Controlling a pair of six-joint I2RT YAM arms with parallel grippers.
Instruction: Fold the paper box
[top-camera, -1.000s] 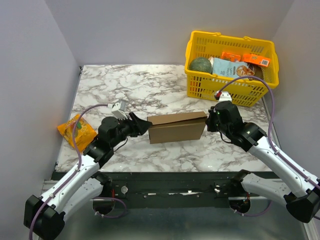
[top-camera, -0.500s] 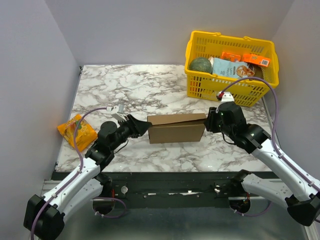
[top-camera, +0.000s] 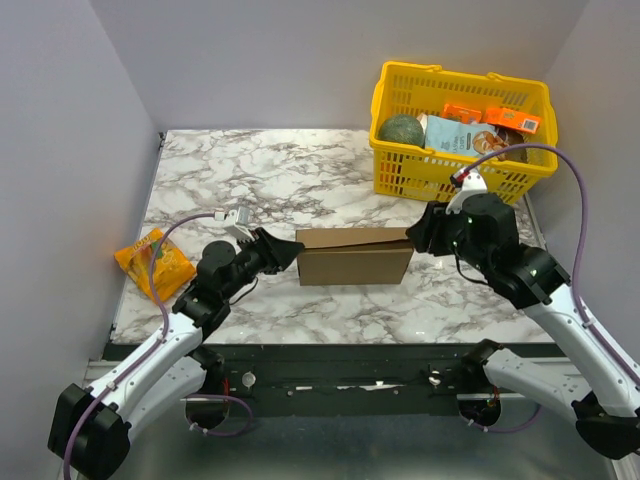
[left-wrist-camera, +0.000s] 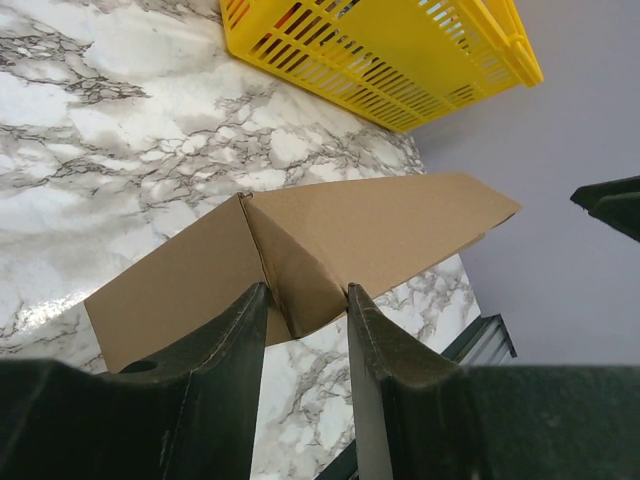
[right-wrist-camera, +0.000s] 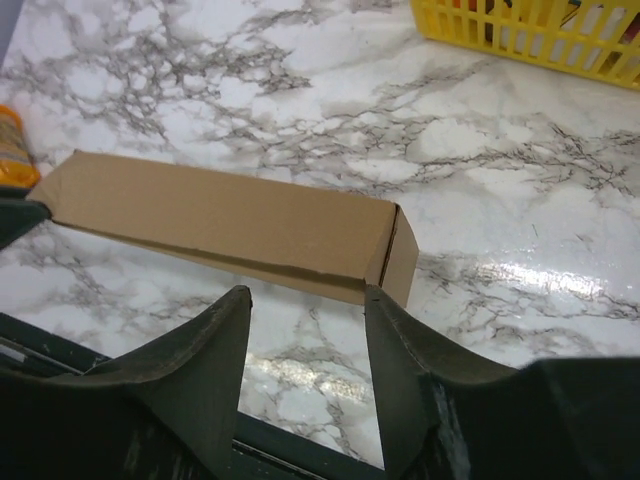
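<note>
The paper box (top-camera: 355, 256) is a plain brown cardboard box, folded shut and lying lengthwise in the middle of the marble table. My left gripper (top-camera: 292, 250) is at its left end. In the left wrist view the fingertips (left-wrist-camera: 255, 300) press on either side of the box's end corner (left-wrist-camera: 300, 270), so that gripper (left-wrist-camera: 300, 296) is shut on it. My right gripper (top-camera: 415, 238) hovers just off the right end. In the right wrist view the right gripper (right-wrist-camera: 305, 295) is open with only marble between its fingers, and the box (right-wrist-camera: 230, 220) lies just beyond the tips.
A yellow plastic basket (top-camera: 440, 180) holding a green round fruit and packets stands at the back right, close behind my right arm. An orange snack packet (top-camera: 150, 262) lies at the table's left edge. The near table edge (right-wrist-camera: 300, 440) runs just below the box.
My right gripper has opened and risen. My left gripper's jaws have narrowed onto the left end. The box has barely shifted.
</note>
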